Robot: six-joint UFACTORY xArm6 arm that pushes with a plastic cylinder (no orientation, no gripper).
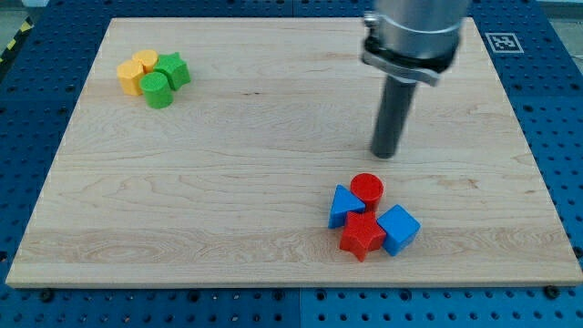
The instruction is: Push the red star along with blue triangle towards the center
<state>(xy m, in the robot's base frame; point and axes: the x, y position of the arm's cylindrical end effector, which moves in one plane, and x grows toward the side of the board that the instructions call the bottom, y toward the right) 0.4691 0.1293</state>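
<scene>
- Broadly, the wooden board is the largest thing in view: pale, smooth-looking and flat. I judge blocks will slide on it with little grip, so contact must be square or they will spin away.
- Rod: ends in my tip, toward the view's right, above the lower cluster and apart from it. No fingers on this rig, so nothing opens, closes or holds; the rod only pushes.
- Lower-right cluster, four blocks packed touching. Blue cube sits on the view's right of it; red cylinder at its top, nearest my tip.
- Blue triangle: on the cluster's left side, touching the red star. Judged light and rigid. Its slanted faces may deflect a push sideways.
- Red star: at the cluster's bottom, near the board's lower edge, between triangle and cube. Judged light and stiff. The points give poor flat contact, so push into a notch or against two points.
- Best contact, as I judge it: from below and right of the pair, driving up-left toward centre.
- In the way: red cylinder and blue cube crowd the pair and would likely be dragged along; my tip must route round them.
- Far cluster at top left, well apart, no obstacle: two green blocks and two yellow blocks, shapes unclear.
</scene>
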